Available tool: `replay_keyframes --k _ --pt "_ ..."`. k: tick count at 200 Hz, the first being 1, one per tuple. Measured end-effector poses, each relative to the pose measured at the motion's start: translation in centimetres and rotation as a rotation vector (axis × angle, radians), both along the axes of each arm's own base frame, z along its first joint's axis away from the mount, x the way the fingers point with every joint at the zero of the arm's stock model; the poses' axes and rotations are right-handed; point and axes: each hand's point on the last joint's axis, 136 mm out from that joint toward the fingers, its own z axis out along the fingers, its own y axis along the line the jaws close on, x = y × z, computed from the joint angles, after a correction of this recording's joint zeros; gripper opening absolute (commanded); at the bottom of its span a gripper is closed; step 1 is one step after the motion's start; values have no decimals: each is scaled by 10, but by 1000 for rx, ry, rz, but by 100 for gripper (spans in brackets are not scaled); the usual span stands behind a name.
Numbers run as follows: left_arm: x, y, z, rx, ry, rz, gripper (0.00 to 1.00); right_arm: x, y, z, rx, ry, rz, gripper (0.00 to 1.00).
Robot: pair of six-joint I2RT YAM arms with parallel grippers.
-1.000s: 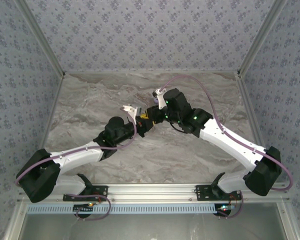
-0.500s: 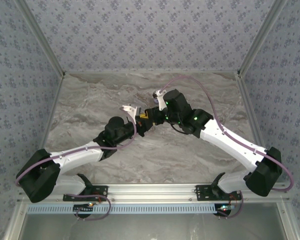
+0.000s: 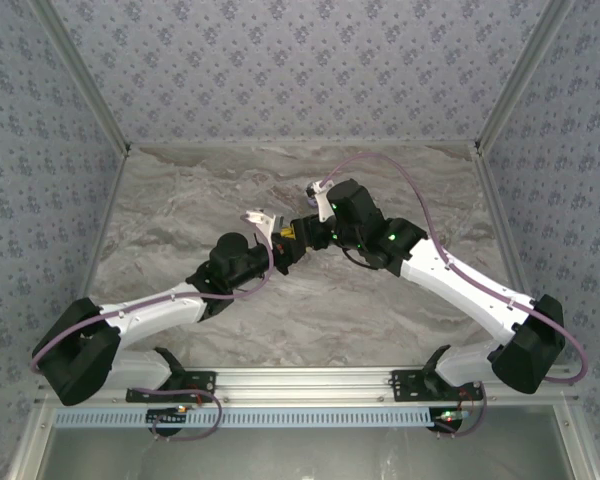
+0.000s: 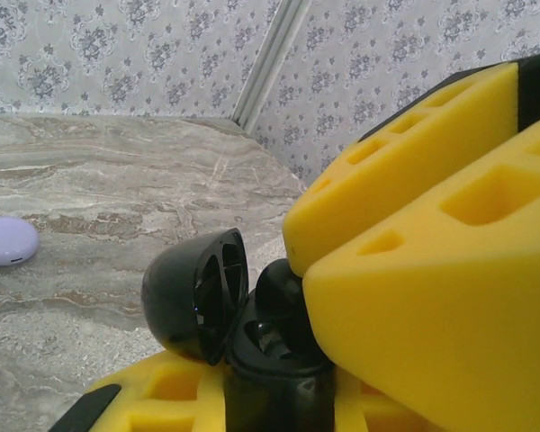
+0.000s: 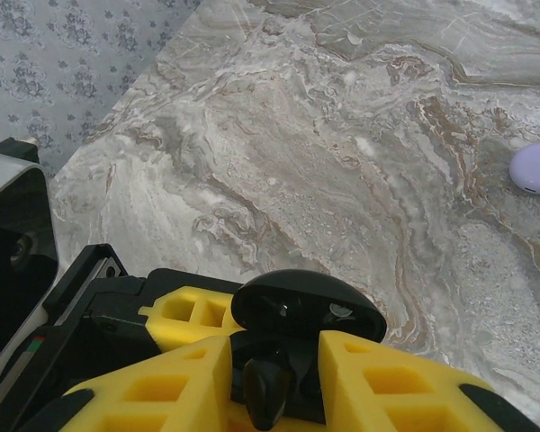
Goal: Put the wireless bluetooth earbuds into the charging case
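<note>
**Barely any shift as a black earbud meets its case**

Almost nothing has moved in the overhead view since the earlier frames: both arms are still nose to nose over the middle of the table.

The right gripper [image 5: 277, 360] points its yellow foam-block fingers at the case, jaws a little apart. A tiny glossy black earbud [image 5: 265, 391] sits in the gap; whether the pads still pinch it cannot be told. The earbud is at the mouth of a glossy round black charging case [image 4: 270, 360], whose hinged lid [image 4: 193, 292] stands open to one side. The left gripper [image 3: 283, 243] is clamped on the case base, holding it up off the grey marble table [image 5: 342, 135]. A closed pale lavender case [image 5: 535, 168] lies well apart on the table.

To do this well, the left arm should probably hold the case dead steady. The right jaws should part only once the earbud is seated in its well. They should then back straight out, clear of the lid, so the pads do not drag the earbud along.
</note>
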Motion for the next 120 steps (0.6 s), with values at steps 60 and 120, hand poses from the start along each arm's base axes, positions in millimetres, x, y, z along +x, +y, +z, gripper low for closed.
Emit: replay_keyframes --k 60,120 --pt "-1 -1 -2 12 -2 -10 7 -1 -1 -2 -5 6 -1 41" --pt "-3 -2 -3 26 -17 -24 7 -2 -2 -3 -11 13 0 47"
